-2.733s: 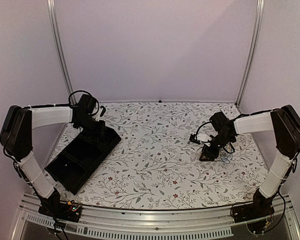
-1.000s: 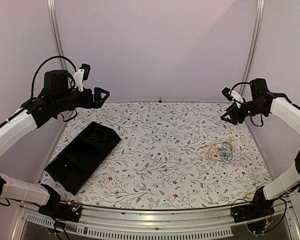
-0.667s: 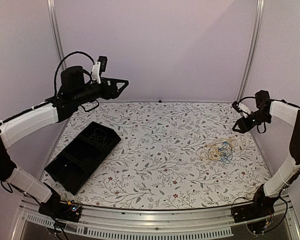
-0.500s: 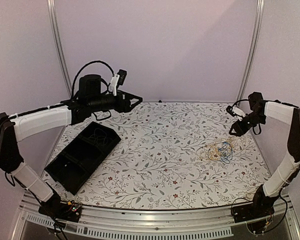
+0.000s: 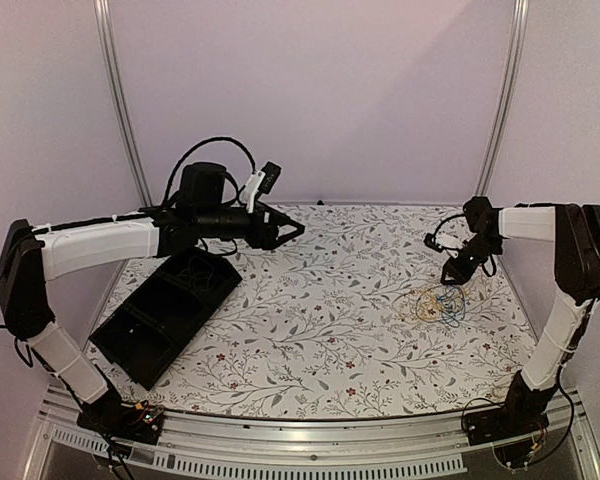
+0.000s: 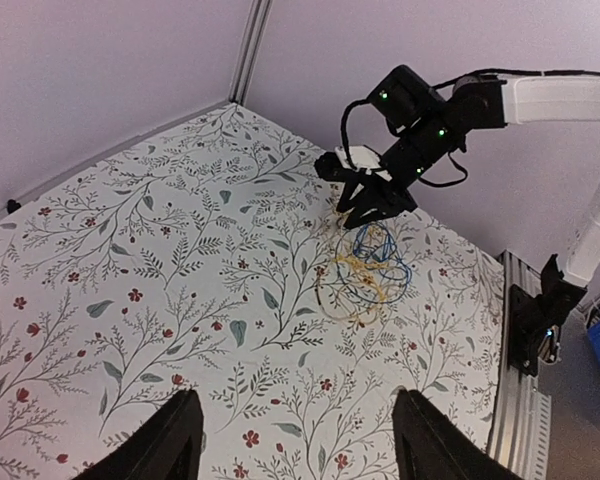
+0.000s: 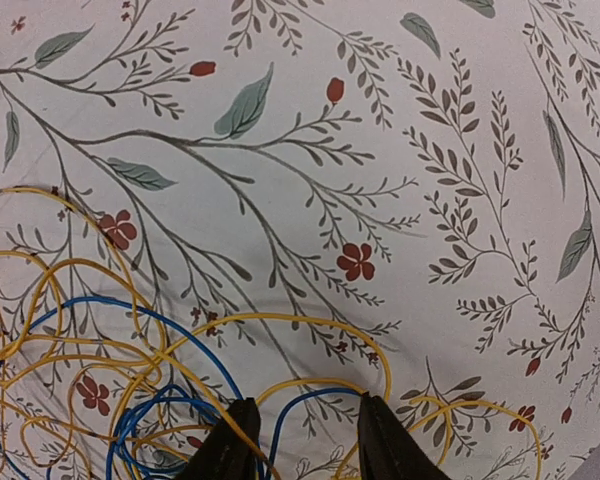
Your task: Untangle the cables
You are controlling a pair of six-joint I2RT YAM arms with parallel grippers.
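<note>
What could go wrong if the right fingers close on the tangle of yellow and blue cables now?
1. The yellow cables and blue cables cross many times close to the right fingers, so closing there may pinch several strands and lift the whole knot.
2. The strands are very thin; the fingers may close on none.

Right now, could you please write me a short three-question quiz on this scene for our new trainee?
1. True or false: the left gripper is open and empty.
2. The tangle of cables lies: A on the table under the right gripper; B at the table's left edge; C between the left gripper's fingers.
3. Fill in: the tangle shows yellow and ____ strands.
Key: 1 true; 2 A; 3 blue.
</note>
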